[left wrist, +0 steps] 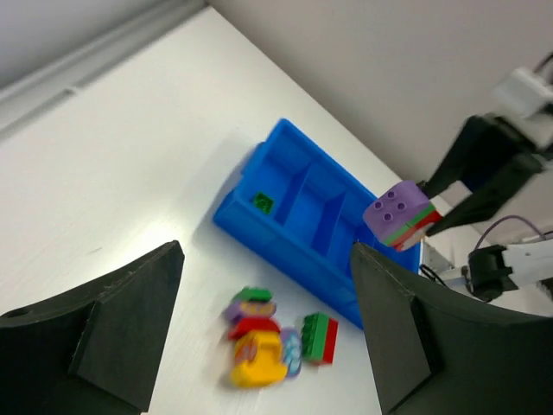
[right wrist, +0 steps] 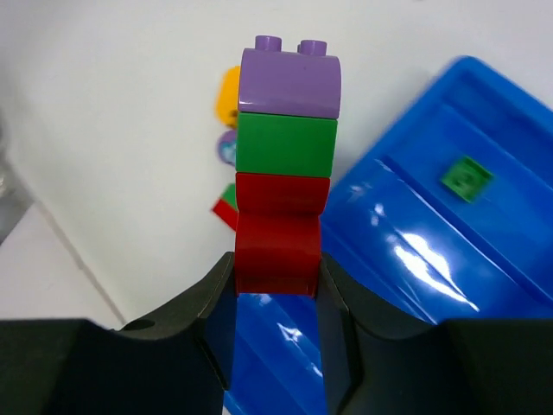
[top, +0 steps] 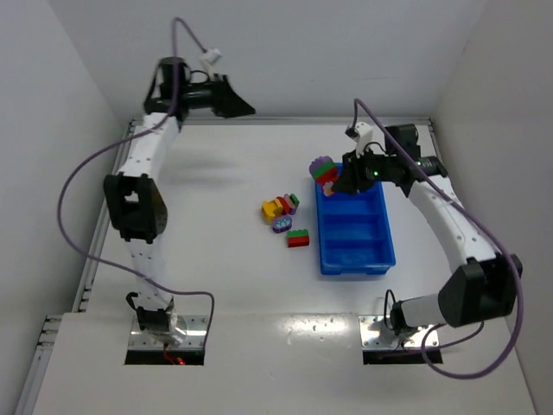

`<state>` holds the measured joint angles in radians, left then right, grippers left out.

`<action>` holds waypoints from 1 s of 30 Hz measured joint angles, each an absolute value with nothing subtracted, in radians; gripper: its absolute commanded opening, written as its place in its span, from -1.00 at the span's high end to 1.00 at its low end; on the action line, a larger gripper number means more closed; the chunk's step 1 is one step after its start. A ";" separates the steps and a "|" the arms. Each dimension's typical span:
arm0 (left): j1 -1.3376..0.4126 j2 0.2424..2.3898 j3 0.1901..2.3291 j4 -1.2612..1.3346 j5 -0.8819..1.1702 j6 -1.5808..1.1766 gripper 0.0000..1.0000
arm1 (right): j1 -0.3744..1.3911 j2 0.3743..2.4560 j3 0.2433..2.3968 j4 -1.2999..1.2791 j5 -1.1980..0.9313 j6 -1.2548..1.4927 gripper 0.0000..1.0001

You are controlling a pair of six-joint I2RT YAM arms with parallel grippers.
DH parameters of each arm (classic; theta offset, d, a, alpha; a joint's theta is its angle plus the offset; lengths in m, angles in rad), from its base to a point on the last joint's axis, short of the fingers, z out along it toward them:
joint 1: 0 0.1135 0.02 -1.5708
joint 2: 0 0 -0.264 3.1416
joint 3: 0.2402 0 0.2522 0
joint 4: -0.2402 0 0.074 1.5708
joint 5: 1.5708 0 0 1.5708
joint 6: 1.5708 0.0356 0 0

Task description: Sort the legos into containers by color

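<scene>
My right gripper (right wrist: pixel 276 281) is shut on a stack of legos (right wrist: pixel 285 164): red at the bottom, green in the middle, purple on top. It holds the stack (top: pixel 326 172) in the air over the far left corner of the blue tray (top: pixel 378 253). One small green lego (right wrist: pixel 467 177) lies in a tray compartment. A loose cluster of yellow, red, purple and green legos (top: pixel 281 211) and a green-and-red lego (top: pixel 297 239) lie on the table left of the tray. My left gripper (top: pixel 235 102) is open and empty, raised high at the far left.
White walls close in the table on the left, far and right sides. A raised rail (top: pixel 104 233) runs along the table's left edge. The tray's other compartments (left wrist: pixel 315 203) look bare.
</scene>
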<state>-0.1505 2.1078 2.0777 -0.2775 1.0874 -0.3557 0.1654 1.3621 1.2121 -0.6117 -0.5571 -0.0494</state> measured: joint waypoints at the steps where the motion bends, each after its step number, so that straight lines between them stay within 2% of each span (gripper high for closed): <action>1: -0.083 2.090 2.062 -0.269 1.134 -0.370 -0.72 | 0.167 1.396 1.224 -0.614 -0.602 -0.066 1.00; 4: 0.049 2.040 1.976 -0.252 1.241 -0.385 -0.72 | 0.178 1.515 1.311 -0.639 -0.734 -0.121 1.00; 6: 0.078 2.008 1.893 -0.260 1.289 -0.379 -0.74 | 0.189 1.610 1.402 -0.637 -0.825 -0.152 1.00; 10: 0.044 1.951 1.715 -0.265 1.339 -0.342 -0.74 | 0.231 1.823 1.655 -0.704 -0.968 -0.183 1.00; 15: -0.007 1.934 1.629 -0.289 1.344 -0.292 -0.74 | 0.287 2.017 1.903 -0.776 -1.058 -0.189 1.00; 30: -0.028 1.897 1.637 -0.395 1.342 -0.158 -0.65 | 0.370 2.069 1.925 -0.791 -1.124 -0.136 1.00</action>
<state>-0.0284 1.8969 1.6367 -0.3954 1.3418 -0.1577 0.3702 2.0693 1.9247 -0.7910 -1.1236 -0.1356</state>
